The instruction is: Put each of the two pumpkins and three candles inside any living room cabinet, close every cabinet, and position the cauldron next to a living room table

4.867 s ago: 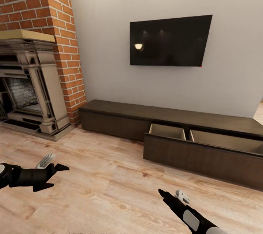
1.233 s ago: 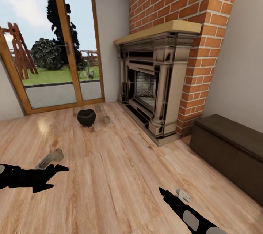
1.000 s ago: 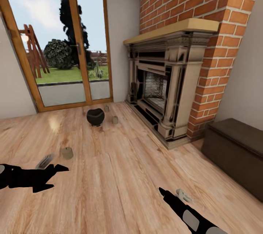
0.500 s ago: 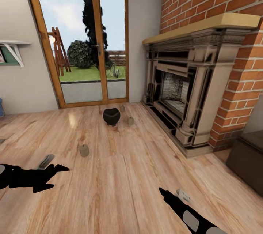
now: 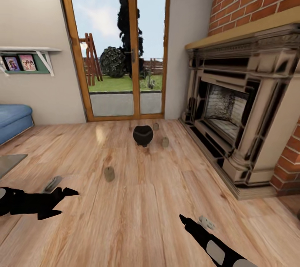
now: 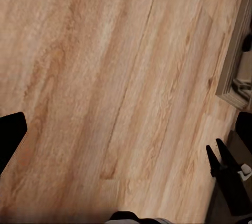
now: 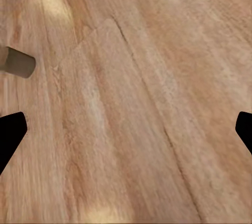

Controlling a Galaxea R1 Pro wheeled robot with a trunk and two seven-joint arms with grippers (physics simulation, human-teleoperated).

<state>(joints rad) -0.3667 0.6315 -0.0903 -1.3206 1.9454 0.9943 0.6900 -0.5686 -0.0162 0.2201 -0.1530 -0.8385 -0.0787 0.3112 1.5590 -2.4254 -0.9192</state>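
The black cauldron stands on the wooden floor in front of the glass door. Three beige candles stand around it: one candle nearest me, another candle right of the pot, and a third candle just behind it. In the right wrist view, one candle shows at the picture's edge. My left gripper hangs open and empty low at the left, far short of the candles. The right gripper is open and empty at the bottom. The pumpkins are out of view, but part of the cabinet shows in the left wrist view.
A stone fireplace with a brick chimney runs along the right. A glass door is straight ahead. A blue sofa and a grey table corner sit at the left, under a wall shelf.
The camera has swung left: the cabinet with its open drawer slid out of the picture, the fireplace shifted right, and the door, cauldron and candles came in. Both arms hold the same pose.
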